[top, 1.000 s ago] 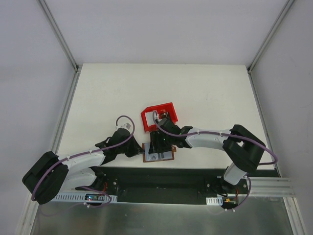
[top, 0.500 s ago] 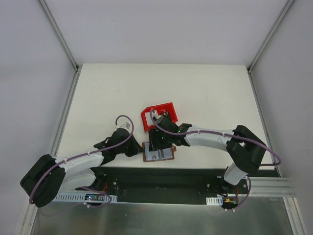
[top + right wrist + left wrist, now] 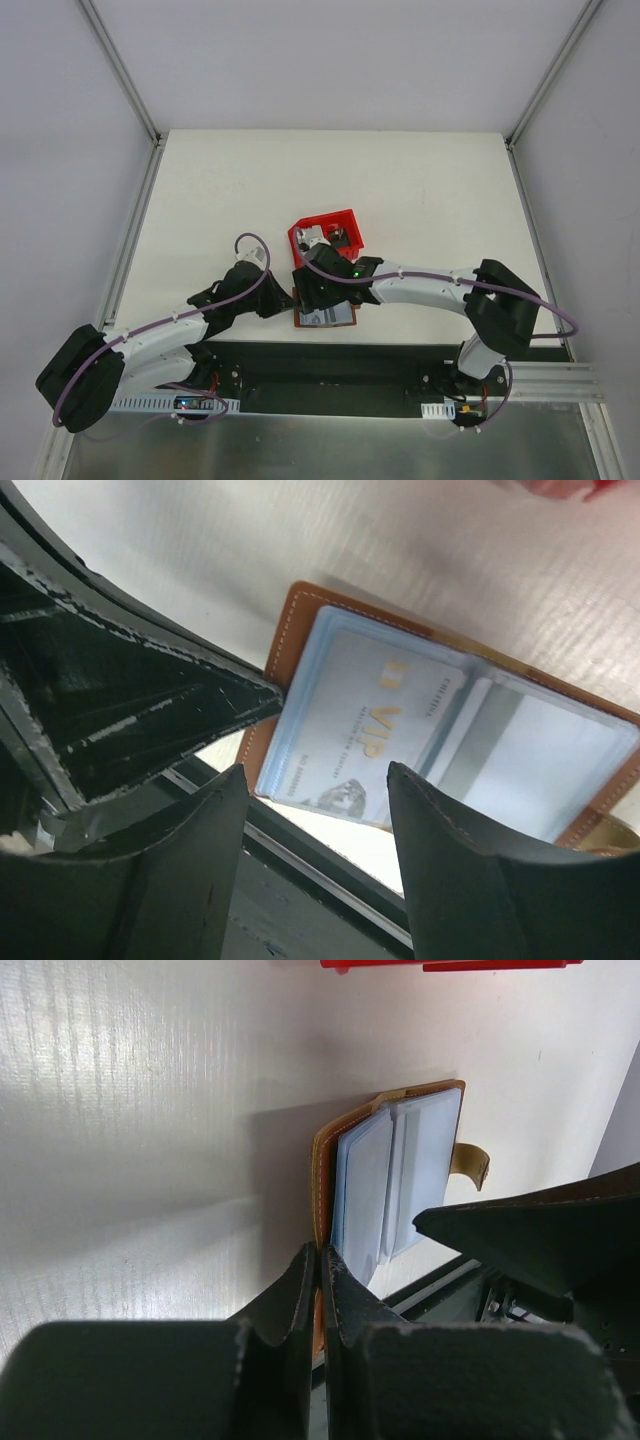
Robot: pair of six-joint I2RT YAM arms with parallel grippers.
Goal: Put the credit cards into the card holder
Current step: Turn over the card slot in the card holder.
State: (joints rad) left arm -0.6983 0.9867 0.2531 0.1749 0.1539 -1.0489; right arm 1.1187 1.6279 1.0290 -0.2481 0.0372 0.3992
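Observation:
The brown card holder [image 3: 330,317] lies open at the table's near edge, pale sleeves up. In the right wrist view a whitish card marked VIP [image 3: 368,725] lies in the left half of the card holder [image 3: 290,630]. My left gripper [image 3: 288,305] is shut on the holder's left edge; the left wrist view shows its fingers [image 3: 300,1290] pinching the brown cover [image 3: 322,1160]. My right gripper [image 3: 310,297] hovers open and empty just above the holder, its jaws [image 3: 315,810] spread over the card's near edge.
A red plastic bin [image 3: 326,235] stands just behind the holder with small pale items inside; its edge shows in the left wrist view [image 3: 450,964]. The black base rail [image 3: 330,360] runs right in front of the holder.
My right gripper has turned and risen slightly over the open holder. The left gripper has risen slightly, lifting the holder's left edge.

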